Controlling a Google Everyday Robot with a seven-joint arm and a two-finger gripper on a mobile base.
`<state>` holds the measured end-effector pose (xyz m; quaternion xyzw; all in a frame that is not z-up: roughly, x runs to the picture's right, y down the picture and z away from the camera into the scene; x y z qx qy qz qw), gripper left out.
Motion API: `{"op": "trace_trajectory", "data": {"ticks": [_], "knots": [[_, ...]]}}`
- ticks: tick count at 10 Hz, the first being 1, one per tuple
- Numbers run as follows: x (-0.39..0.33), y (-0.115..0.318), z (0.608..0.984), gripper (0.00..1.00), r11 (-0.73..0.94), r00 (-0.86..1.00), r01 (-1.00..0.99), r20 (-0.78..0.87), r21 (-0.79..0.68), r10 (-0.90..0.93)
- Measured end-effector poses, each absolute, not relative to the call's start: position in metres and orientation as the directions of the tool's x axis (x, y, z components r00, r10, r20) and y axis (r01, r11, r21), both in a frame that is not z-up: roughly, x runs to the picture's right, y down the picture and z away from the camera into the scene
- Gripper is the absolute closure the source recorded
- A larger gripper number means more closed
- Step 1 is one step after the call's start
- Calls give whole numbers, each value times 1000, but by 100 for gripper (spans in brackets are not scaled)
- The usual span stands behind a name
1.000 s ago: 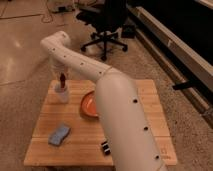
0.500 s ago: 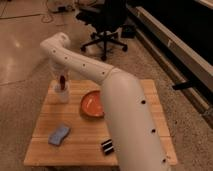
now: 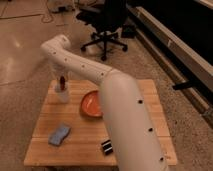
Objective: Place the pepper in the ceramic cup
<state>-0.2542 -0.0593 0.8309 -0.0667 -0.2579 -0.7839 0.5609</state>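
Observation:
The pepper (image 3: 62, 83), slim and dark red, hangs upright at the far left of the wooden table (image 3: 135, 107). My gripper (image 3: 62, 78) is shut on its upper end, at the tip of the white arm (image 3: 120, 110) that reaches across from the front right. Directly beneath stands the ceramic cup (image 3: 62, 95), small and pale white. The pepper's lower tip is at about the cup's rim. Whether the tip is inside the cup cannot be told.
An orange-red bowl (image 3: 90, 104) sits mid-table, partly behind the arm. A blue sponge (image 3: 60, 135) lies at the front left and a small dark object (image 3: 106, 146) near the front edge. A black office chair (image 3: 107, 25) stands on the floor beyond the table.
The pepper has come down slightly toward the cup. The arm has barely shifted otherwise, and the cup, bowl and sponge stay where they were.

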Motion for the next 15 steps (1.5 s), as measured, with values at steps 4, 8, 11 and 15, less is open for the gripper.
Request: {"op": "trace_trajectory", "data": {"ticks": [4,8,11,15], "knots": [[-262,-54,834,71,-241,-367,912,400,333,-840],[-260,-52,838,53,-234,-364,911,394,341,-844],[-258,-51,834,53,-227,-358,913,399,340,-844],[-262,-53,839,53,-232,-364,910,399,342,-841]]}}
